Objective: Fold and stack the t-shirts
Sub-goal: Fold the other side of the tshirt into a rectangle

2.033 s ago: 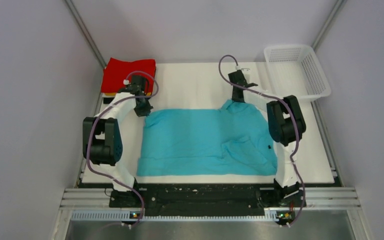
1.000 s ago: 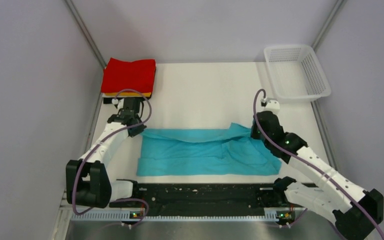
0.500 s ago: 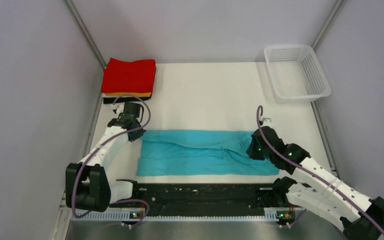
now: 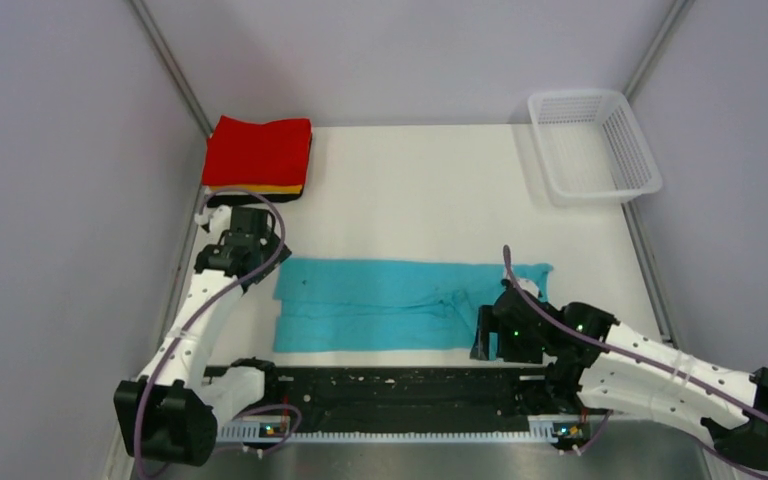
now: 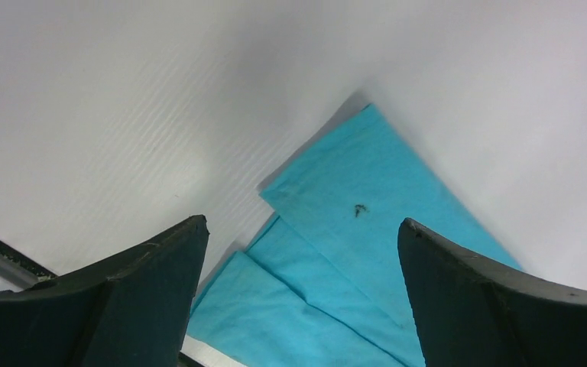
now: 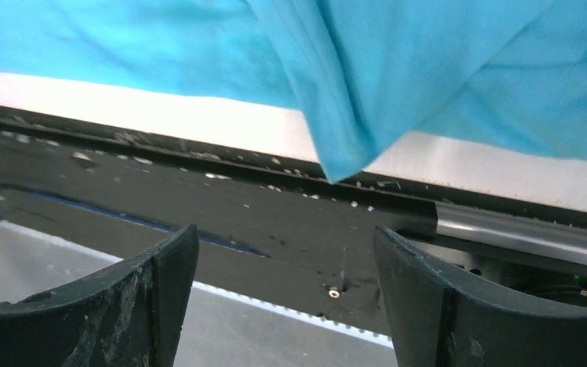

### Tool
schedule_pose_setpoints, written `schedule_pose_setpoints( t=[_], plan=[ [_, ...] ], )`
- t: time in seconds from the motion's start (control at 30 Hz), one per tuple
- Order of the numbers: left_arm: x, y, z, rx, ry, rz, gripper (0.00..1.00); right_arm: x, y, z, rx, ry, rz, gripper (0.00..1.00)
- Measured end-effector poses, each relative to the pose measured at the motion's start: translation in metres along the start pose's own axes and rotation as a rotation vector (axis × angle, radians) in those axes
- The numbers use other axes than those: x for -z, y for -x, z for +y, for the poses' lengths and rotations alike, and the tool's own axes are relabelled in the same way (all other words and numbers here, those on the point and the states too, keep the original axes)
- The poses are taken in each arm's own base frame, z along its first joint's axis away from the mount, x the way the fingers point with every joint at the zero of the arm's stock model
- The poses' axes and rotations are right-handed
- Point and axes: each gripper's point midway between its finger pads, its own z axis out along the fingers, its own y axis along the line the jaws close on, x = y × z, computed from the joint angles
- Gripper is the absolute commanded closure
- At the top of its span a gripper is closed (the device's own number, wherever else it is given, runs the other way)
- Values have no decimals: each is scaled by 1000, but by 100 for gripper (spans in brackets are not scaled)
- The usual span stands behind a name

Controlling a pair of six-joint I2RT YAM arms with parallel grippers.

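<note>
We judge the turquoise t-shirt (image 4: 390,305), a long strip at 6 o'clock, already folded lengthwise, and with the left gripper (image 5: 302,225) and right gripper (image 6: 283,231) both released, the next move calls for a crosswise fold before the red-topped stack (image 4: 260,150) at 11 o'clock, while the white mesh basket (image 4: 600,196) at 1 o'clock shows nothing inside.

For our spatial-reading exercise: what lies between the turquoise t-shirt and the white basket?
Nothing. In the top external view, only bare white table separates the turquoise t-shirt from the white basket.
</note>
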Motion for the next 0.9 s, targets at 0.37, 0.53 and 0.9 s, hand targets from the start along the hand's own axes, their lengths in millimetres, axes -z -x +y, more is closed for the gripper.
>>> schedule_pose_setpoints(
  t=[0.37,0.53,0.9],
  plan=[
    [-6,-25,-34,-48,-164,135,1,16,76,41,35,69,-321,1],
    [-16,-46,-43,-83,-192,220,1,-23,113,65,89,34,-381,1],
    [-15,-48,-44,-102,-200,215,1,-96,103,104,293,65,-199,5]
  ],
)
